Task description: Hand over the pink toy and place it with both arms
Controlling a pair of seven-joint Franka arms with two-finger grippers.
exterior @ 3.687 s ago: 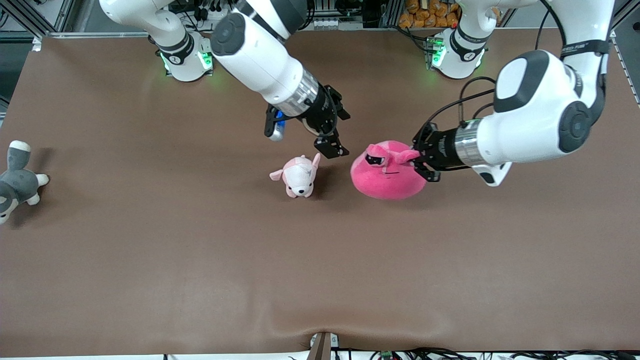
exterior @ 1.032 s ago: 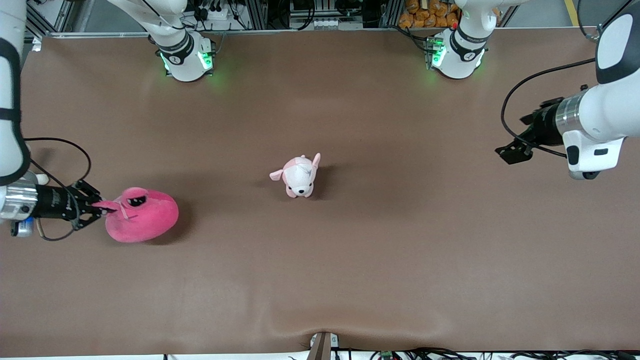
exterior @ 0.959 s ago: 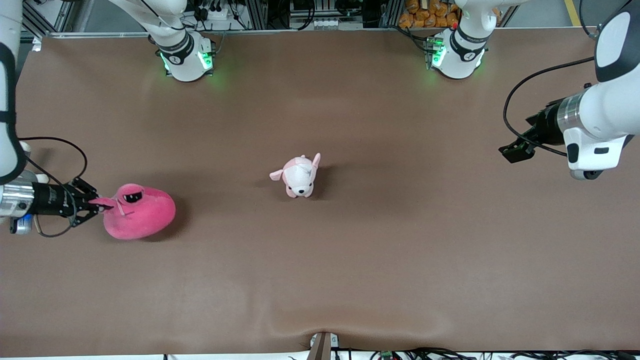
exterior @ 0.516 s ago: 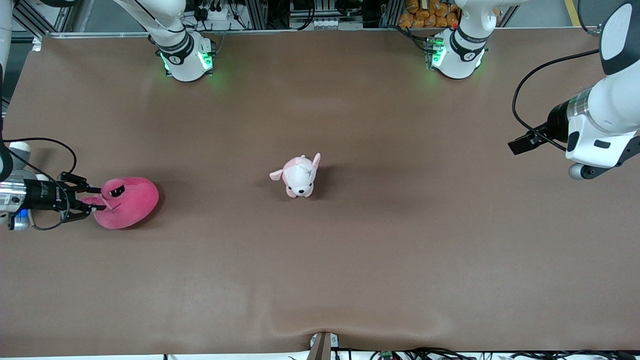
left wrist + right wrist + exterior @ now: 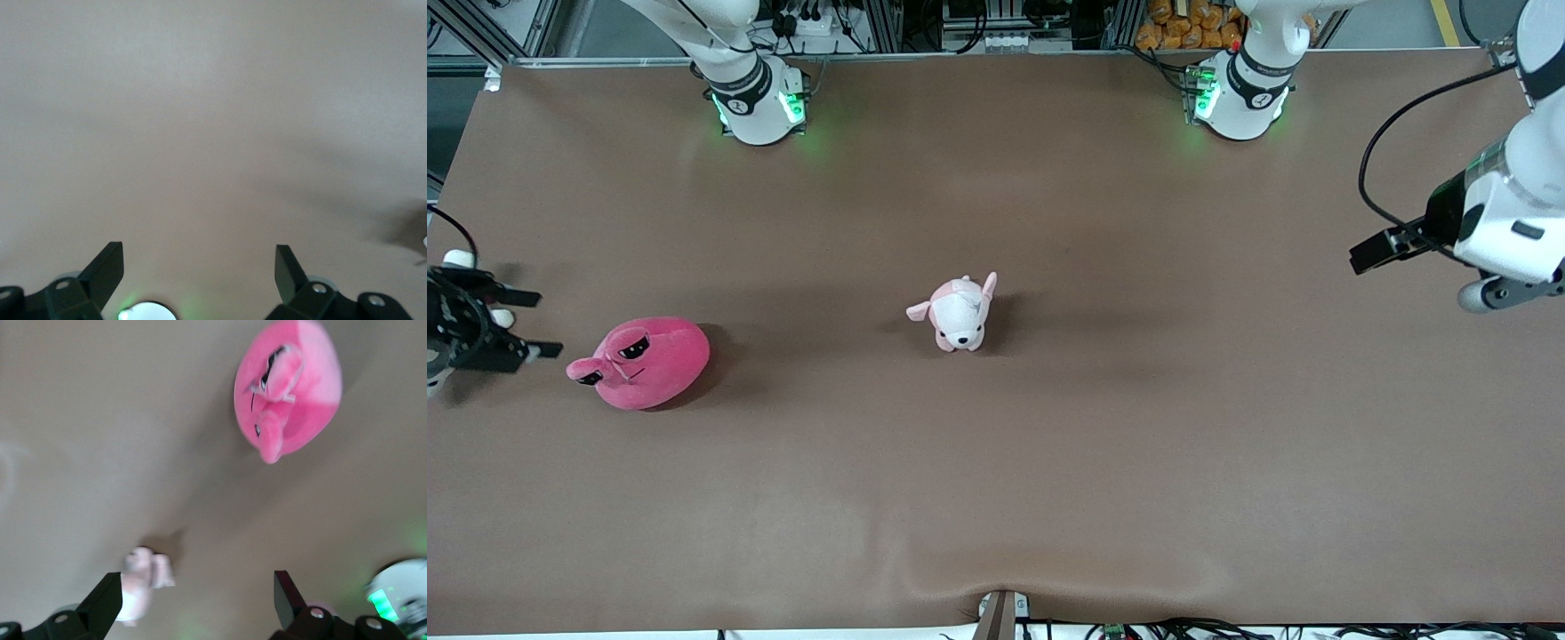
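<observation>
The pink toy (image 5: 645, 363), judged soft and light, is best pinched by an ear; the right gripper (image 5: 503, 322) and left gripper (image 5: 199, 267) are spread wide and empty

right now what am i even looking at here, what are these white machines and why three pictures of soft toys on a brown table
Two white jointed robot arms work at a brown table; each ends in a black two-finger gripper. The wide picture is taken by a high camera facing the robots, whose bases stand along its top edge. The other two pictures are taken by cameras on each arm's wrist, looking past the fingers.

On the table lies a round hot-pink plush with floppy ears and half-lidded black eyes, toward the right arm's end. A small pale pink-and-white puppy plush stands near the middle.

Nothing is held. The right gripper is open beside the hot-pink plush, not touching it. The left gripper is open too, over bare table at the left arm's end.
</observation>
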